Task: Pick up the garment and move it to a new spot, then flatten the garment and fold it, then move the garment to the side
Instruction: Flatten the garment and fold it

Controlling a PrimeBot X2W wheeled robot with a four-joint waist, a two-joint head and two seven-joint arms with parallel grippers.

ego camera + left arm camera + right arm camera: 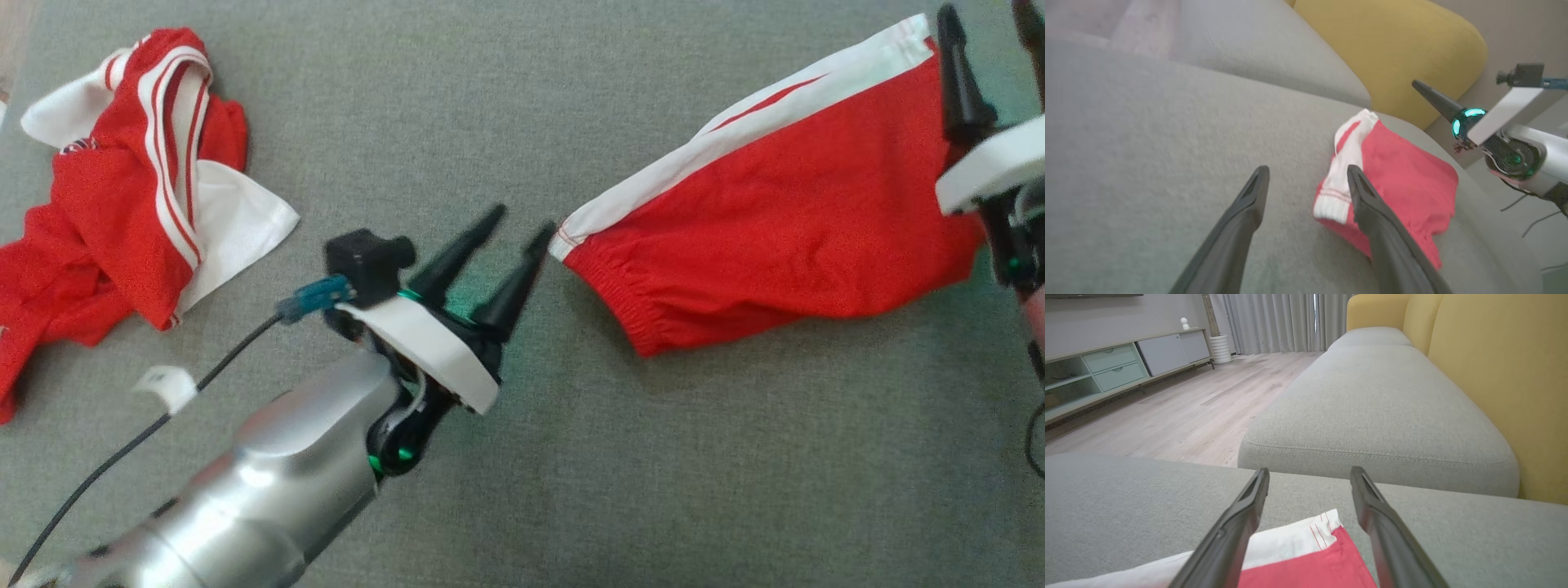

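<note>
Left arm [269,482] is reaching over the sofa seat [571,490], where the garment [784,220] is lying at right, seemingly folded. Left gripper [522,220] and right gripper [1309,470] are hovering at its ends, fingers released; regrasping to shift it aside should be coming next.

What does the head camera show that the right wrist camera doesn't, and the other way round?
Head view, not the right wrist view: the crumpled red-and-white garment at the left, and the left gripper, open. Right wrist view, not the head view: the wooden floor, the low cabinet, the curtains and the yellow backrest. Both: the folded red shorts, the grey cushion they lie on, and the open right gripper at one end of them.
</note>
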